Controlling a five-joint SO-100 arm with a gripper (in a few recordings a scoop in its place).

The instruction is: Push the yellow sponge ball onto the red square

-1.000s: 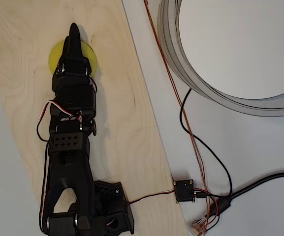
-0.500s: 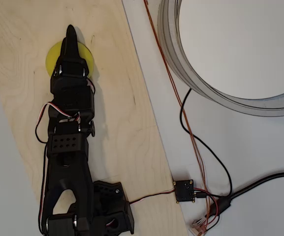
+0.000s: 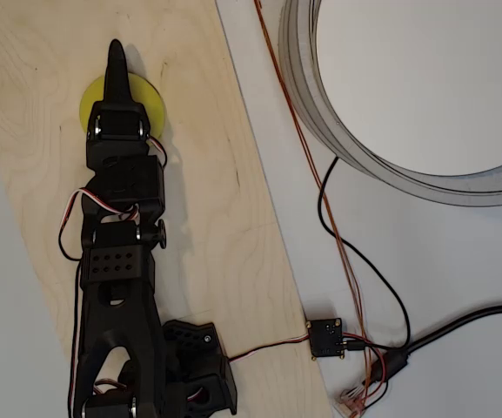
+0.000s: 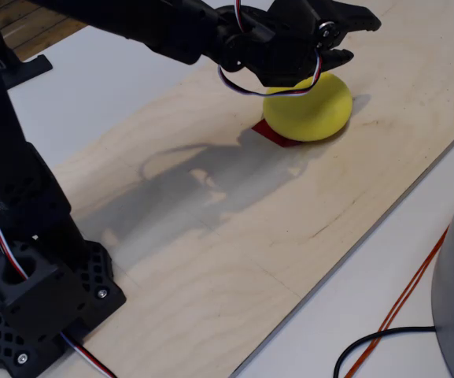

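Your gripper (image 3: 116, 54) hangs right over the yellow sponge ball (image 3: 153, 102) in the overhead view. Its black fingers are partly open, but from above they look like one thin point, and they hold nothing. That point sticks out past the far edge of the ball.

In the fixed view, the gripper (image 4: 352, 27) sits on top of the ball (image 4: 313, 109). It looks like it is touching the ball's top, but you cannot be sure from here.

The ball rests on the wooden board (image 4: 234, 228). It is partly on the red square (image 4: 272, 133). You can see one red corner poking out from under the ball, on the side nearer the arm's base. The rest of the red square is hidden under the ball.

The black arm (image 3: 120, 261) lies long across the board (image 3: 224, 218) in the overhead view. To the right, on the white table (image 3: 459, 261), you see a big round grey ring (image 3: 320, 104), some wires (image 3: 355, 261) and a small black box (image 3: 326, 337).
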